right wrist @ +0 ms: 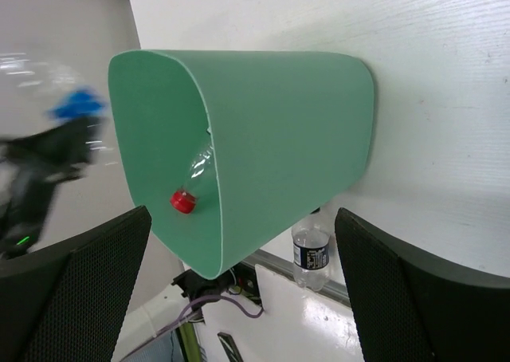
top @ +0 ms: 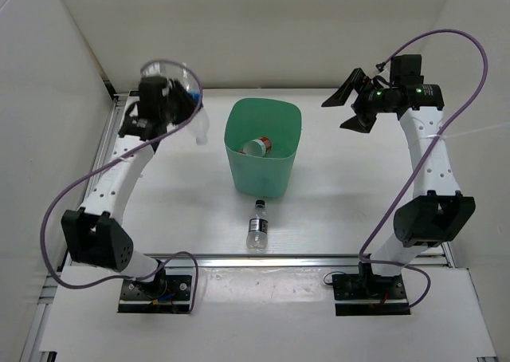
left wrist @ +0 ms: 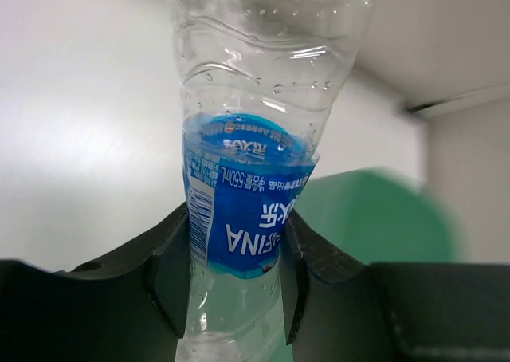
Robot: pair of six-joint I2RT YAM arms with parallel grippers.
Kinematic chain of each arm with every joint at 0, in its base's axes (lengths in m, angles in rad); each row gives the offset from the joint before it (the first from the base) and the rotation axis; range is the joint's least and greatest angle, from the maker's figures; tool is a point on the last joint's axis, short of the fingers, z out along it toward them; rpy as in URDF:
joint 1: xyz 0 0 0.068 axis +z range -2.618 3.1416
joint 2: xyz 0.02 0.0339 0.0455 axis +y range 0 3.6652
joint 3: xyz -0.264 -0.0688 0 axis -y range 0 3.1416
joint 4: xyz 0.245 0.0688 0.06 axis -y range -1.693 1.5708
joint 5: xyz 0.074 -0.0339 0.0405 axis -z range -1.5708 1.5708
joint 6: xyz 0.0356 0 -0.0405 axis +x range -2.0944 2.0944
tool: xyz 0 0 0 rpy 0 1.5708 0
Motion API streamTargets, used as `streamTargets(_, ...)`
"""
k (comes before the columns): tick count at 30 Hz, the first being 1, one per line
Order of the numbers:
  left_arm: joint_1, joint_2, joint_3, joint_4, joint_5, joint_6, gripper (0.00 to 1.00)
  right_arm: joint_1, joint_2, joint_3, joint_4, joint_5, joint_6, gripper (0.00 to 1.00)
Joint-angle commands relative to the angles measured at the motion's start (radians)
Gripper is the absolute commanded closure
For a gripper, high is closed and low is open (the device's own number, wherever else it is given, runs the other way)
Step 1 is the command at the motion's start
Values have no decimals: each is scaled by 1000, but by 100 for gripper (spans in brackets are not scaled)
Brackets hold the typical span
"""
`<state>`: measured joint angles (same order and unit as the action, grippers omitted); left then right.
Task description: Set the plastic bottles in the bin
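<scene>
Blue-labelled bottle (left wrist: 247, 210) clamped in left claw (left wrist: 233, 282); right claw (right wrist: 243, 298) spread wide, facing bin (right wrist: 287, 139).

The bin (top: 267, 179) stands mid-bench, mouth up and unblocked, with just one red-capped bottle (top: 259, 146) lying low inside. Left of it, the left pincer (left wrist: 236, 278) hangs above the bench (top: 343, 210), clamped on the blue-labelled bottle (left wrist: 247, 210), and there's open air between that bottle and the green rim. Right of the bin is a broad bare strip, the right pincer (top: 348, 109) raised with jaws apart over its far end. Near side: one dark-labelled bottle (top: 256, 226) lies close to the bin's foot. White walls (top: 48, 99) close in left, far and right.
</scene>
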<state>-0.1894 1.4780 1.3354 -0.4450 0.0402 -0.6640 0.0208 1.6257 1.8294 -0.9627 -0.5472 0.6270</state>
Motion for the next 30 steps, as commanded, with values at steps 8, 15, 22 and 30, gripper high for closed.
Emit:
streamTargets(8,-257,172,585,-49,50,95,66,-4,62,47,47,-25,20,0)
streamTargets(15,-416,179,492,-73,10,139,57,-4,28,-22,47,16,11,0)
streamTargets(22,-429,78,556,-123,-81,207,0,-4,-40,-148,56,36,11,0)
streamTargets(30,-267,-246,337,-142,-563,182,0,14,-269,-629,324,-115,89,0)
